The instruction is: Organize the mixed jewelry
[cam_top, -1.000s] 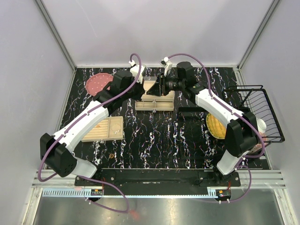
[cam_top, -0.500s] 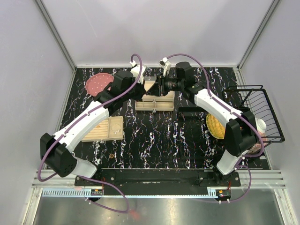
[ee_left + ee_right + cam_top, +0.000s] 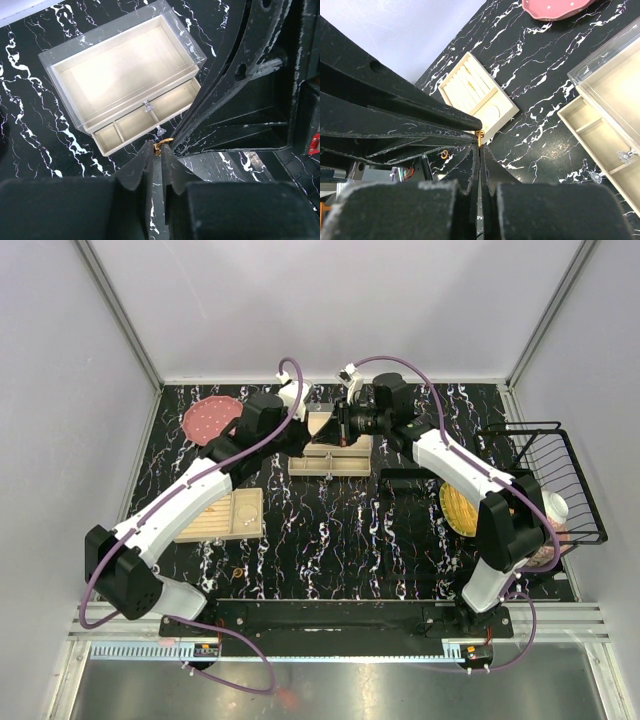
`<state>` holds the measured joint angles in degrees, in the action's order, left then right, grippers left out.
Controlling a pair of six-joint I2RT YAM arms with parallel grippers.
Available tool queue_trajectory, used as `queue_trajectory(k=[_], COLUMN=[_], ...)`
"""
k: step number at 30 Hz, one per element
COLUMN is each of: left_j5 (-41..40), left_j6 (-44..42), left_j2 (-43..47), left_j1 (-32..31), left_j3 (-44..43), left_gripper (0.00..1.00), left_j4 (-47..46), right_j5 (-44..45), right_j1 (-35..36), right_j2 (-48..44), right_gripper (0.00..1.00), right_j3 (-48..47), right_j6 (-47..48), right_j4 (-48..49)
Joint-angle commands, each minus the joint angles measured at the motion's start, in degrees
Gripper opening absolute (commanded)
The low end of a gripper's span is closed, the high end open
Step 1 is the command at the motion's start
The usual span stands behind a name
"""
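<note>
Above the far middle of the table (image 3: 400,540), two grippers meet on one gold ring (image 3: 163,144).
Left gripper (image 3: 159,150) and right gripper (image 3: 480,145) each have jaws almost pressed together, pinching that ring tip to tip above the open drawer (image 3: 131,131), whose compartments look bare. An orange hoop (image 3: 238,570) lies loose near the beige tray (image 3: 200,525) at near left. Sorting seems barely begun.
</note>
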<state>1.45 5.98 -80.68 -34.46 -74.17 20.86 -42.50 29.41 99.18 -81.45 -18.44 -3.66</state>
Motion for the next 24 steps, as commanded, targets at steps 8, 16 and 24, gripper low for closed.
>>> queue_trajectory(k=[8,16,24], left_j5=[7.14,40.41,55.4], left_j6=[-3.07,-9.05,-10.99], left_j2=[10.54,12.22,10.82], left_j1=[2.81,9.58,11.78], left_j3=[2.8,0.87,1.93], left_gripper=[0.54,0.59,0.6], left_j4=[-4.6,0.23,-1.87], right_j5=[2.07,-8.71,-17.52], right_j1=[0.65,0.74,0.74], right_j2=[-7.24,-11.02,-12.43], right_gripper=[0.0,0.0,0.0], right_j3=[0.5,-1.87,-3.89], right_j6=[7.36,15.18,15.02], right_j4=[-2.22,-11.09,-13.93])
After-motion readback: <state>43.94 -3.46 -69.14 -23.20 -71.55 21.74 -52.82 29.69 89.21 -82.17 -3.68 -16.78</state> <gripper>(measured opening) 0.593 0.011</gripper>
